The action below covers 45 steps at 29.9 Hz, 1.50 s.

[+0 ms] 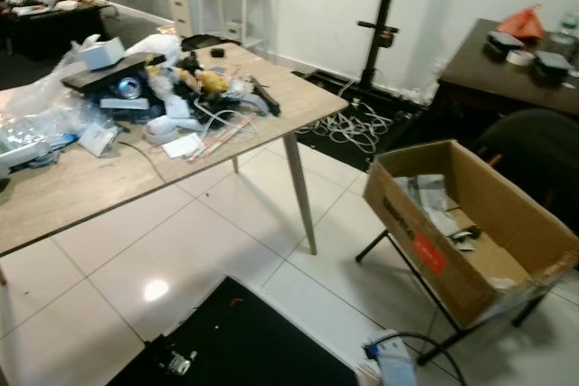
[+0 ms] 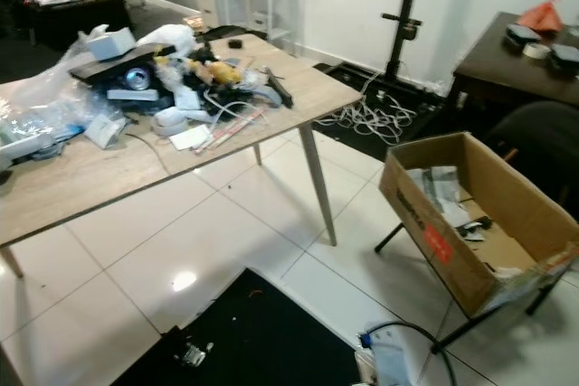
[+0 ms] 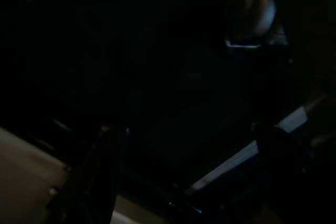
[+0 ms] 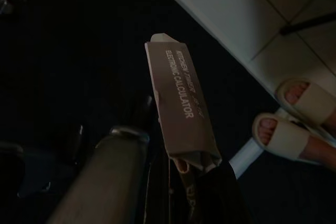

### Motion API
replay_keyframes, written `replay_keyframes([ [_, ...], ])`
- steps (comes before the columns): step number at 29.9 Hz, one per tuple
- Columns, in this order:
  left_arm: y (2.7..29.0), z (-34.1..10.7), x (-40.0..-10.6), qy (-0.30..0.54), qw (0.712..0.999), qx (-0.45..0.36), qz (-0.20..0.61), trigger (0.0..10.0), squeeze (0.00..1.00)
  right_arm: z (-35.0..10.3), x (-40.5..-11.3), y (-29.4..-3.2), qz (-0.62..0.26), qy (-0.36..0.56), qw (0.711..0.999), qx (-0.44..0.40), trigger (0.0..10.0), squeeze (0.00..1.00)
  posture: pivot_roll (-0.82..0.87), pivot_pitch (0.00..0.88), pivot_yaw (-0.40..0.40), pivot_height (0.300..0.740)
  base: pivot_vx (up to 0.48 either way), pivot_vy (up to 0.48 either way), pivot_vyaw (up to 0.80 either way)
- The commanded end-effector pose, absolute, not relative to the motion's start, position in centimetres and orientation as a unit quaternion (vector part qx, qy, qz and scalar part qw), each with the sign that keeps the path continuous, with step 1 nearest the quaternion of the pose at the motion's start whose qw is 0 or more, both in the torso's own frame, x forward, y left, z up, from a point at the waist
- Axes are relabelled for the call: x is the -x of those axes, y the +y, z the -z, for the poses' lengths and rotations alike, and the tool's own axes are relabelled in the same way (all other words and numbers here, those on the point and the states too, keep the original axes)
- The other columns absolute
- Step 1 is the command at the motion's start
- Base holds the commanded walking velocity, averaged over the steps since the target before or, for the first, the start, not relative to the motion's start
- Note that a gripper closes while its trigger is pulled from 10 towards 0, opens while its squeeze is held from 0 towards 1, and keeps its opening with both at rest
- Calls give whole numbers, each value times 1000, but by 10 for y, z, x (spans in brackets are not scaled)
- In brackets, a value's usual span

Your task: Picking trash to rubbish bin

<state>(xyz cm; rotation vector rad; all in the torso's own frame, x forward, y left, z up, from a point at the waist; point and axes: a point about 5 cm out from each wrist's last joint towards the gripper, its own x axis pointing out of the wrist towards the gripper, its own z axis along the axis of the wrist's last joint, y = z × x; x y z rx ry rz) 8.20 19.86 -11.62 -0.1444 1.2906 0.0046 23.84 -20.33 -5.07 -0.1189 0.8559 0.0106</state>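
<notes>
One calculator box (image 4: 181, 121) clamped in right hand (image 4: 181, 174), base hidden | left hand (image 3: 184, 166) dark, grip unclear

The wooden table (image 1: 109, 178) on the left carries a dense clutter pile (image 1: 172, 88) across its far half, while its near edge and near left stretch lie bare. White tiled floor (image 1: 244, 214) runs open between the table leg (image 1: 300, 194) and the cardboard box (image 1: 470, 223) on the right, which stands open-topped on a black frame. A tripod stand (image 1: 380, 24) and loose white cables (image 1: 357, 124) block the far gap. A black mat (image 1: 244, 341) covers the near floor.
</notes>
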Motion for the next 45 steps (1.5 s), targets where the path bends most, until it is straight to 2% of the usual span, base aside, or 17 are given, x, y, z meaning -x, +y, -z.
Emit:
replay_keyframes([
  [1,190,101,-139,504,860,81,18,10000,0,54,-234,-203,-3,423,905,56,10000,0,-83,101,18,740,307,0,0],
  [6,189,101,-138,504,860,82,19,10000,0,54,-234,-203,-3,423,904,56,10000,0,-83,104,20,740,307,0,0],
  [28,188,101,-137,505,859,83,23,10000,0,54,-234,-205,1,424,904,58,10000,0,-88,109,22,740,307,0,-781],
  [41,186,101,-137,506,858,82,27,10000,0,51,-237,-205,1,418,906,62,10000,0,-90,112,23,740,307,0,0],
  [45,186,102,-137,506,858,81,28,10000,0,51,-237,-206,1,418,907,62,10000,0,-95,113,24,740,307,0,-781],
])
